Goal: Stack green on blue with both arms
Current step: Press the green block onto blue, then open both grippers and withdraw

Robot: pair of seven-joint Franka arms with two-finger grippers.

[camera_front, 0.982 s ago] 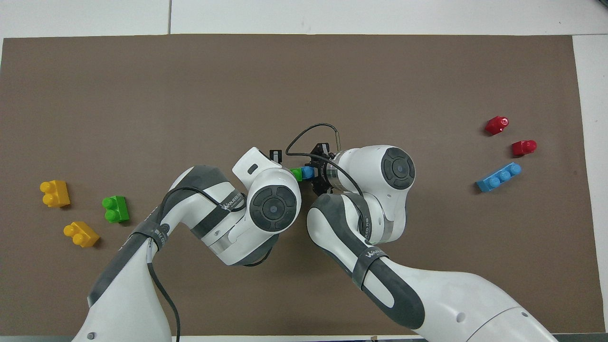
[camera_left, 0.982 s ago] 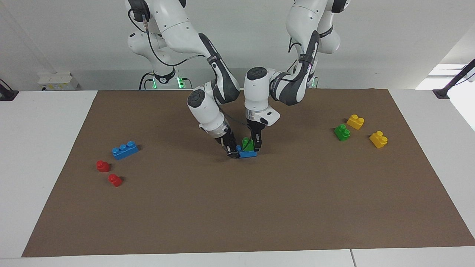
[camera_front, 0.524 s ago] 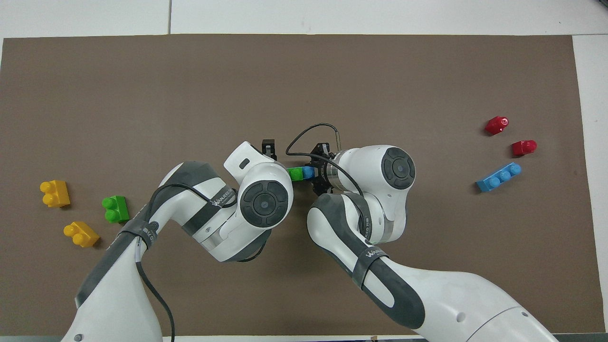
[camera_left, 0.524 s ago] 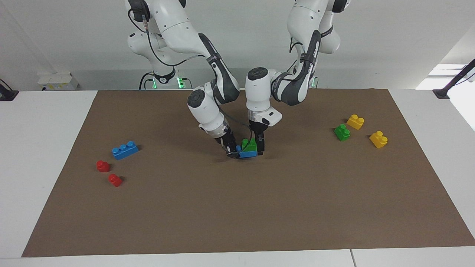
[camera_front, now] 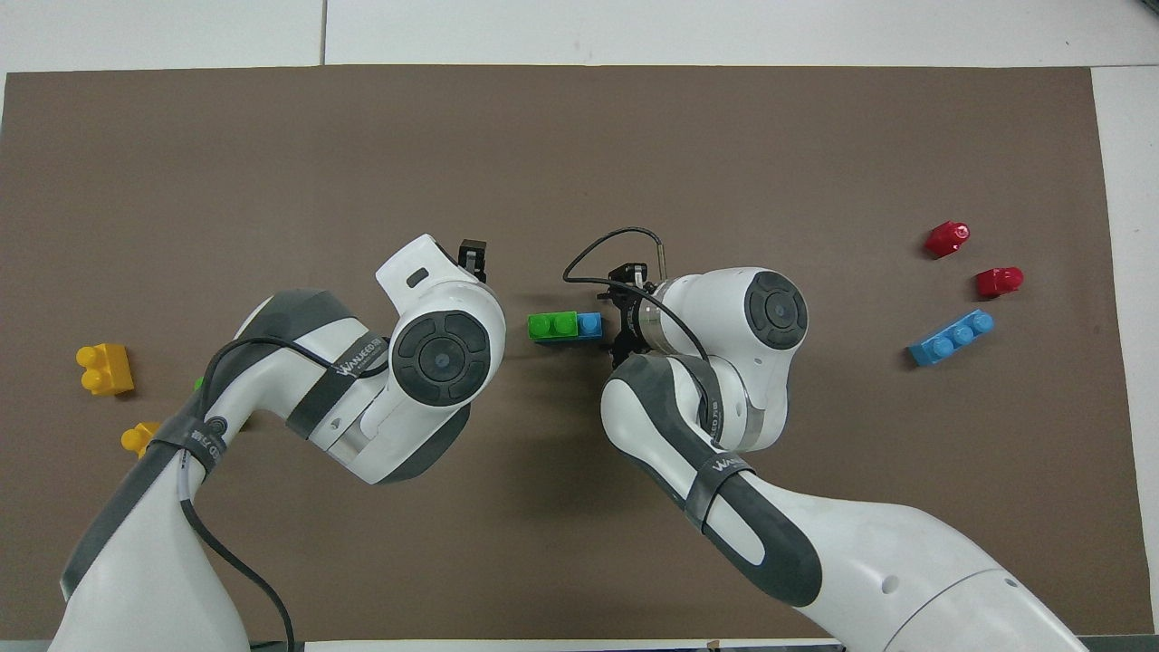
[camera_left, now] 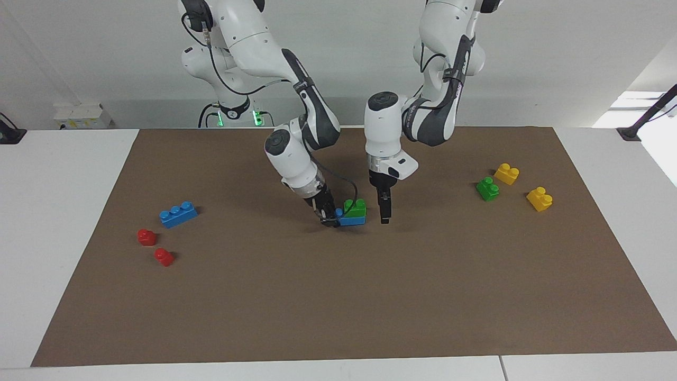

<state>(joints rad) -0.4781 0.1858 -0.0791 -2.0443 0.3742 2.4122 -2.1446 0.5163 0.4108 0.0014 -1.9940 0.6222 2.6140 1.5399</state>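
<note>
- Hanging well above the mat and clear of the blue brick [camera_left: 353, 220], off the left arm's end of it, the left gripper [camera_left: 384, 214] is standing released and carrying nothing.
- Sitting at the blue brick's other end, the right gripper [camera_left: 329, 218] is touching it or very nearly. Honestly I can't tell if it's clamping the brick or letting go.
- Resting on top of the blue brick is the green brick [camera_left: 355, 205], covering the studs toward the left arm's end and leaving one blue stud poking out by the right gripper. It's looking seated to me, so the stack is probably done.
- Handling-wise I'm guessing hard, light, slick plastic: it's going to skid on the mat if shoved, so I'd be pinching the flat side walls, not the studs, and bracing the blue one when pressing down.
- Posing: the left arm is pointing its wrist nearly straight down, while the right arm is leaning in at a slant toward the blue brick.
</note>
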